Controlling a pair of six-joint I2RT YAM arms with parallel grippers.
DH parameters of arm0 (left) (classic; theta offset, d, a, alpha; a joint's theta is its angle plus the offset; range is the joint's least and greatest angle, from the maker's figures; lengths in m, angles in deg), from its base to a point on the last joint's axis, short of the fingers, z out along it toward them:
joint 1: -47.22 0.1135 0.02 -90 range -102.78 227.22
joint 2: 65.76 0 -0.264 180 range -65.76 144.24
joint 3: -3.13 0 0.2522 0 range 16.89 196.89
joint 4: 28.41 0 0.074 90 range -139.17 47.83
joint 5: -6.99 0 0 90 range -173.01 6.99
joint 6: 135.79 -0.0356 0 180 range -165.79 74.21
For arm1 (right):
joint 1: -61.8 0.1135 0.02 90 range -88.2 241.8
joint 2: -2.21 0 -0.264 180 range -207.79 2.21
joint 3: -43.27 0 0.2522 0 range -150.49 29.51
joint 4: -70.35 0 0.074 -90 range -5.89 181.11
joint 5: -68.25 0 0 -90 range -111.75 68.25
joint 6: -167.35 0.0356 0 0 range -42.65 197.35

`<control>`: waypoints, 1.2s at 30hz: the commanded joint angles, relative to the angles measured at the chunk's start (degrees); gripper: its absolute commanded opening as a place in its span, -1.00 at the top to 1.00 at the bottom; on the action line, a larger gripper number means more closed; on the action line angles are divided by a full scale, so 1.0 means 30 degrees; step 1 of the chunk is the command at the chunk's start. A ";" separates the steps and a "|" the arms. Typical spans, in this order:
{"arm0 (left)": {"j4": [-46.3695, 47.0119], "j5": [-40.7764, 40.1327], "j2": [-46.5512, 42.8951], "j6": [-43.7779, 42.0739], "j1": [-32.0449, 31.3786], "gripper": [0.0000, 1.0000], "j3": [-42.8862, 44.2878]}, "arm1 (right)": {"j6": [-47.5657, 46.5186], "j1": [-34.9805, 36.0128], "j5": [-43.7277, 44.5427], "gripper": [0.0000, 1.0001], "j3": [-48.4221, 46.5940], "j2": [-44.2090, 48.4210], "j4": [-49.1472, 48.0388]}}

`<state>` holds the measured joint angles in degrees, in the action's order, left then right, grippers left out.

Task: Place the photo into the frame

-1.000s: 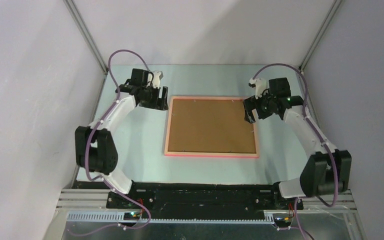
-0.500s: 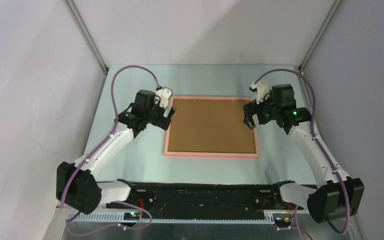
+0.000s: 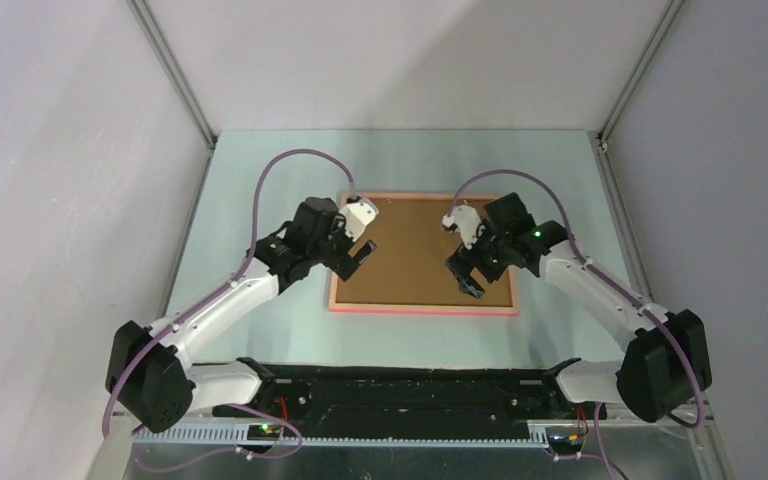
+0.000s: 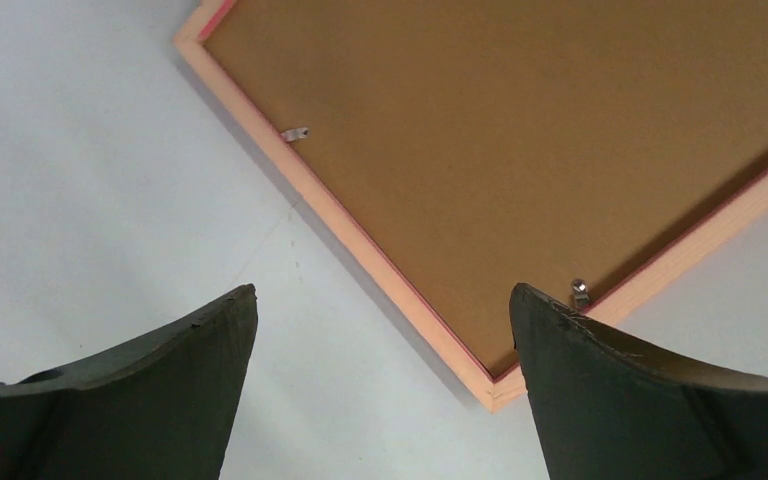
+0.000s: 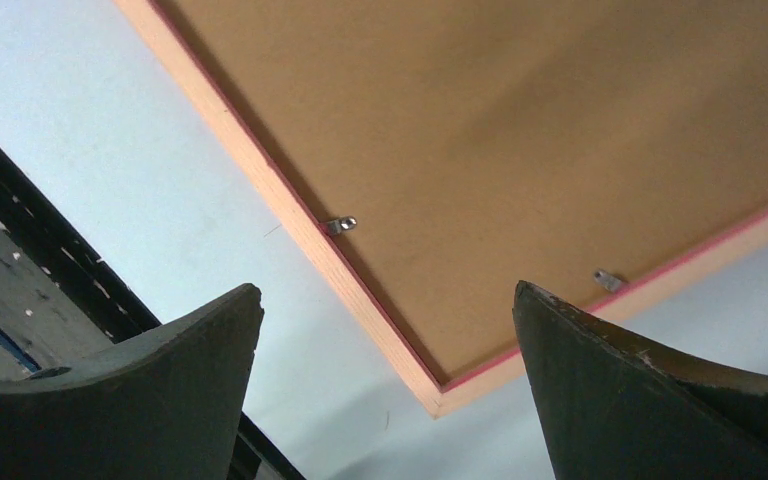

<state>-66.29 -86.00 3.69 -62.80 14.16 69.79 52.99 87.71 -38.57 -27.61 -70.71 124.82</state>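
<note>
Currently the frame (image 3: 422, 309) lies face down at the centre of the desk (image 3: 560, 170), salmon border up. The brown backing board (image 3: 410, 250) fills its opening. That is the side to work from, since a print is loaded from the back.

Photo: not visible in any view. It may be under the board, but I cannot tell.

Left fingers (image 3: 361, 251): spread wide, holding nothing. They hover over the frame's 9 o'clock edge, clear of the board. In the left wrist view the frame's near-left corner sits at about 5 o'clock, between my two fingertips.

Right fingers (image 3: 467, 279): also spread wide and empty, hanging above the board toward the frame's 5 o'clock corner. In the right wrist view that corner shows at 6 o'clock.

Small metal tabs (image 5: 341, 225) stick out from the inner border over the board's edge. Two show in each wrist view, flanking the corner in view. They look turned inward, which would be what pins the board flat.

Judgement: each hand is posted near a near corner because the tabs are there. If the print is already inside, little is left beyond a check of the tabs. If it is not, the tabs must be swung aside and the board lifted first.

Risk: the tabs are small and sit low, so a wide finger could slide the whole frame on the smooth desk rather than turn a tab.
</note>
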 commanded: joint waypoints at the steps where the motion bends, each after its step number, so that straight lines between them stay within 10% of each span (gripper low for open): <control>1: 0.0477 -0.0413 -0.0206 -0.1569 -0.0849 -0.99 -0.0522 | -0.1467 0.1779 0.1292 -0.99 0.0143 -0.0718 -0.0308; 36: 0.0896 -0.0076 -0.0660 -0.1249 -0.0413 -0.85 -0.3060 | -0.2515 0.6684 0.4722 -0.16 0.1902 -0.5933 -0.1961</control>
<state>-65.26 -85.89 3.56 -66.37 12.00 61.10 45.58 107.05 -24.91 -21.93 -87.10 119.84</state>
